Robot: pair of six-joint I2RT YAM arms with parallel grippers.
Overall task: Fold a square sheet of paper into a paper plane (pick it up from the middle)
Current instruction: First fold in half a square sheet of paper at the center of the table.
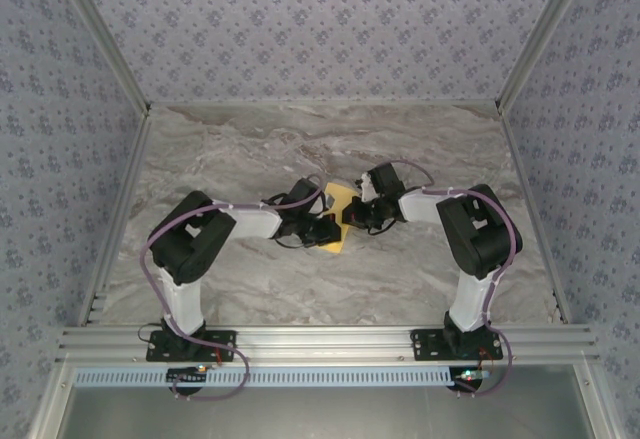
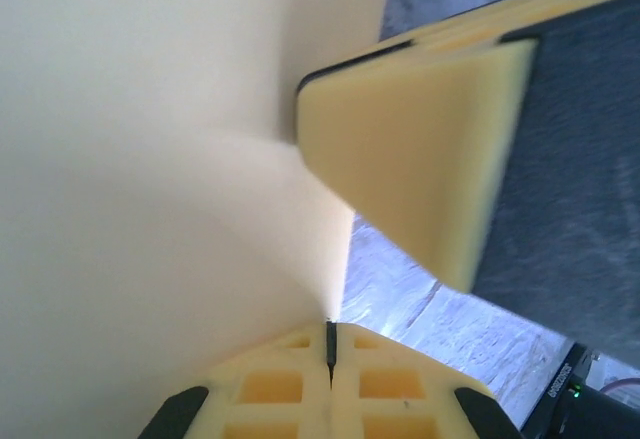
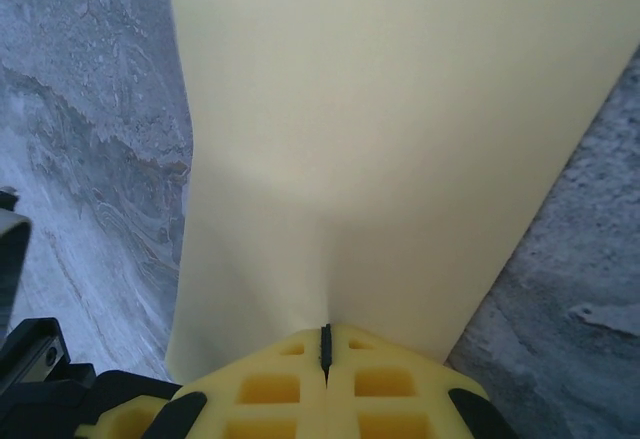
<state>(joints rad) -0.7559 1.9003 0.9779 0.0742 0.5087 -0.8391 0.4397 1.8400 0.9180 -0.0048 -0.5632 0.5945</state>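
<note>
The square sheet of paper is pale yellow and is held up off the grey marble at mid-table, between both arms. My left gripper comes in from the left and is shut on one edge. The sheet rises from its closed jaws. My right gripper comes in from the right and is shut on the facing edge. There the sheet stands above its pinched tips. One yellow pad of the right gripper shows close in the left wrist view. The paper plane is not folded yet.
The marble table has patterned walls on three sides and an aluminium rail along the near edge, where both arm bases are bolted. Bare marble lies all around the two grippers.
</note>
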